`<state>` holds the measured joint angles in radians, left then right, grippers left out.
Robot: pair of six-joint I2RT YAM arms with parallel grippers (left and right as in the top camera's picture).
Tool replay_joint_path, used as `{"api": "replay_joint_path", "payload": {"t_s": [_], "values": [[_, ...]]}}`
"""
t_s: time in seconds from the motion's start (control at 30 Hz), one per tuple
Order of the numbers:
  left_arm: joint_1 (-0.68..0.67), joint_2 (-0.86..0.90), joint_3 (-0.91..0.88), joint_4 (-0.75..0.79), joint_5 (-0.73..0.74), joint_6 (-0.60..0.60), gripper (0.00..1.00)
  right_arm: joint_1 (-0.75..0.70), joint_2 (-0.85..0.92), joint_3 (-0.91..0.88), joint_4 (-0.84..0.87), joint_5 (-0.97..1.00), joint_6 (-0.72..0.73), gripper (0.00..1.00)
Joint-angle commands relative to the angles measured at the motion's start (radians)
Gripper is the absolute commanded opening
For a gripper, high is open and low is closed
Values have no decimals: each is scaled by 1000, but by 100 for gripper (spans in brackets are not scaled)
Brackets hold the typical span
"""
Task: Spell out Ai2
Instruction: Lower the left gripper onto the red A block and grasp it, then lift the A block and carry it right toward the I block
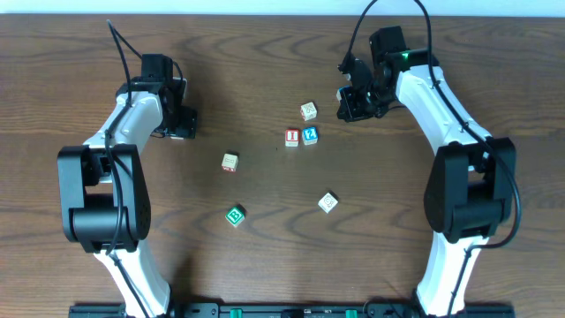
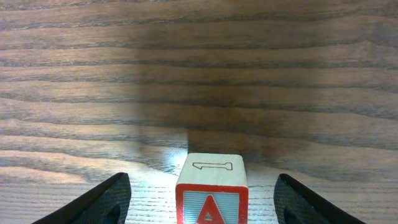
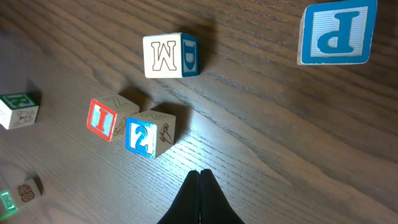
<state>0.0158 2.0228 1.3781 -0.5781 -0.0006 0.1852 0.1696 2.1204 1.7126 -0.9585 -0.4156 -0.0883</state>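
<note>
A wooden block with a red-framed letter A point(image 2: 211, 202) sits on the table between the spread fingers of my left gripper point(image 2: 202, 180), which is open and not touching it. In the overhead view the left gripper point(image 1: 181, 125) is at the left and hides that block. A red I block point(image 1: 292, 137) and a blue 2 block point(image 1: 310, 135) stand side by side, with a small gap between them, at mid-table. They also show in the right wrist view as the I block point(image 3: 101, 119) and the 2 block point(image 3: 142, 137). My right gripper point(image 3: 200, 175) is shut and empty, just right of them point(image 1: 350, 102).
An M block point(image 1: 308, 110) lies just behind the 2 block and shows in the right wrist view point(image 3: 171, 55). A blue P block point(image 3: 336, 32) lies further off. Loose blocks lie at mid-left point(image 1: 229, 162), front left (green) point(image 1: 235, 215) and front centre point(image 1: 327, 202).
</note>
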Motion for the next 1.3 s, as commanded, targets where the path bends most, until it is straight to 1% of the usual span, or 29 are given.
{"api": "replay_joint_path", "payload": {"t_s": [0.0, 0.2, 0.4, 0.47, 0.6, 0.97, 1.1, 1.17, 1.27], "values": [[-3, 18, -11, 1, -6, 29, 75, 9, 12, -3, 4, -20, -13, 2], [-3, 18, -19, 6, 2, 48, 72, 8, 12, -3, 5, -20, -13, 1], [-3, 21, -22, 8, 5, 62, 73, 8, 12, -3, 5, -20, -13, 1], [-3, 31, -22, 8, 29, 82, 69, 8, 12, -3, 5, -20, -13, 1], [-3, 59, -22, 8, 48, 81, 64, 8, 12, -3, 3, -20, -2, 1], [-3, 64, -21, 32, 53, 79, 64, 9, 12, -3, -2, -19, 5, 1], [-3, 64, -21, 25, 49, 53, 62, 9, 12, -3, -2, -20, 5, 2], [-3, 64, -21, 24, 49, 49, 57, 9, 12, -3, -2, -20, 5, 2], [-3, 64, -21, 10, 48, 39, 52, 9, 12, -3, -2, -19, 5, 2]]}}
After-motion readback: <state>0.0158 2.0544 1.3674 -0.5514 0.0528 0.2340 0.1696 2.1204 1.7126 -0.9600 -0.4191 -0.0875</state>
